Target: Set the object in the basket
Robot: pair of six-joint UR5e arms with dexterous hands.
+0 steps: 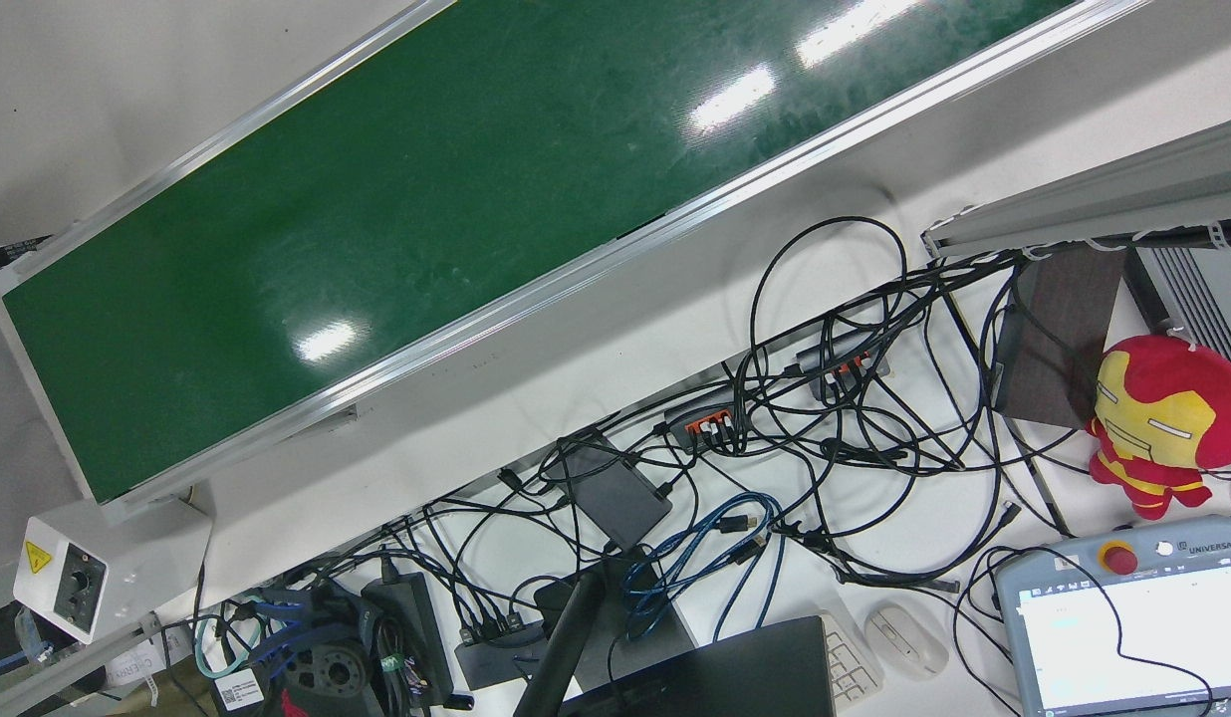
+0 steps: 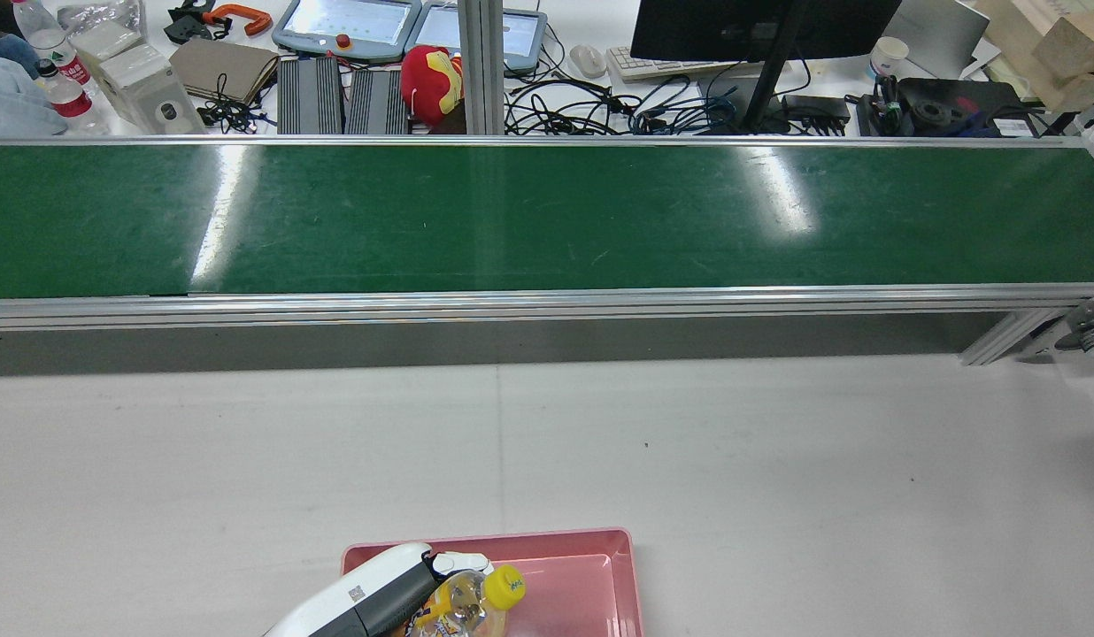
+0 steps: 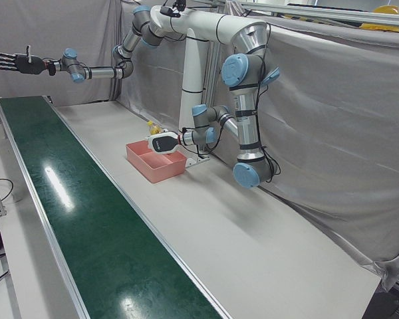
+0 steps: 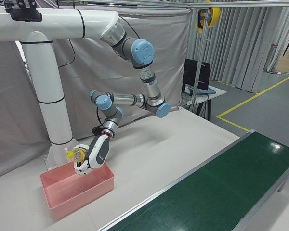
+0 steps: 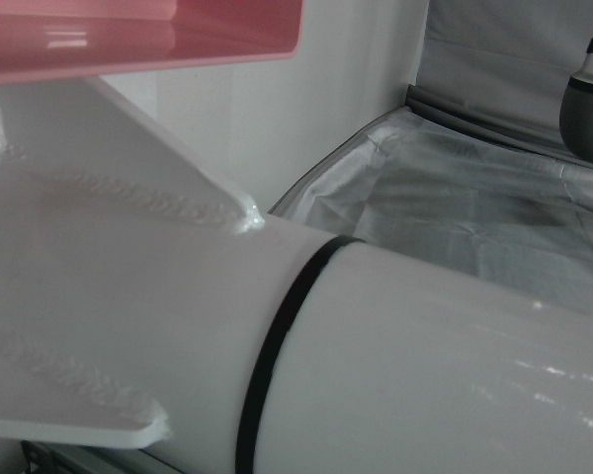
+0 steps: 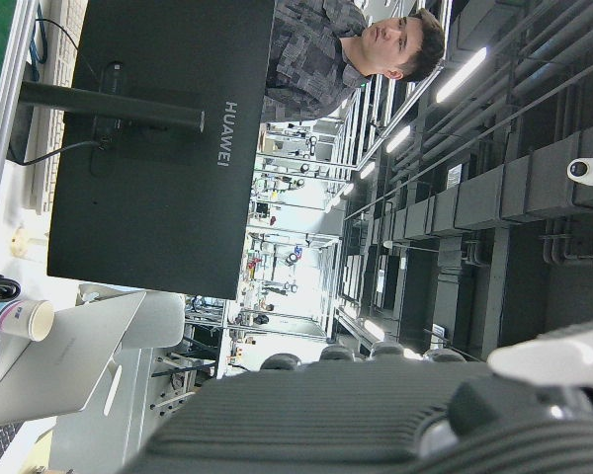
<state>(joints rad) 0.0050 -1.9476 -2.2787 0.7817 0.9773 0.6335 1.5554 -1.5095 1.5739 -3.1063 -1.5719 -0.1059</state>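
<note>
The conveyor belt [image 2: 547, 221] is a dark green, smooth rubber-like sheet, semi-glossy, with bright lamp reflections and fine scratches. Its side rails [image 2: 547, 305] look like brushed aluminium. The table top [image 2: 777, 460] is matt and pale grey, slightly speckled. The pink basket [image 4: 82, 192] is smooth moulded plastic with a soft shine. The bottle [image 2: 466, 606] is clear glossy plastic with a yellow plastic cap. The left hand [image 4: 86, 161] has a white glossy shell with dark matt parts. Grey cloth curtains [image 3: 332, 133] hang wrinkled behind the arms. At 3 o'clock in the front view, the red and yellow plush toy [image 1: 1163, 418] is soft fabric.
</note>
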